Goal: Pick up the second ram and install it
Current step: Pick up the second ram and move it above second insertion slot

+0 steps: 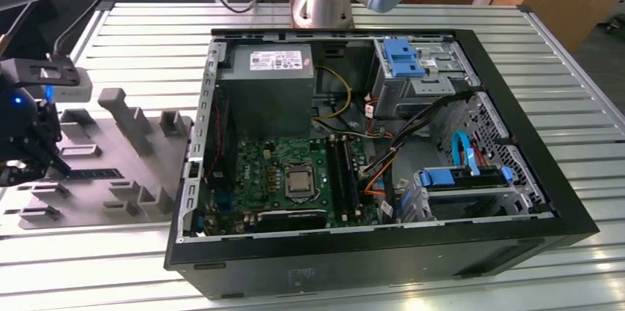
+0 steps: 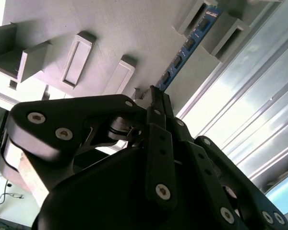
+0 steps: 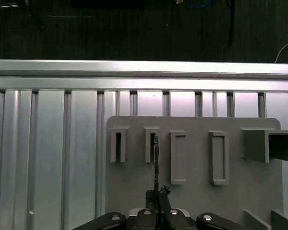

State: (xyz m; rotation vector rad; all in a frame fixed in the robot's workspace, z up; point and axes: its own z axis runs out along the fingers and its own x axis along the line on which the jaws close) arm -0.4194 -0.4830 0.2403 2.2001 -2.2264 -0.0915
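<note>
Gripper (image 2: 154,94) tight around second ram (image 2: 186,47)

A slatted aluminium table (image 1: 547,55) carries everything. Directly under the jaws of the gripper (image 3: 157,192) a flat grey plastic tray (image 1: 146,179) with upright posts and slots lies on the slats. In the first wrist view bare slats (image 3: 48,143) run on past the tray's edge, ahead of the jaws, to the table's rim. Well apart from the jaws, just beside the tray's other edge, a black computer case (image 1: 391,252) lies on its side, open upward. Beyond the case, farthest from the jaws, the arm's base (image 1: 323,11) stands on the table.
</note>
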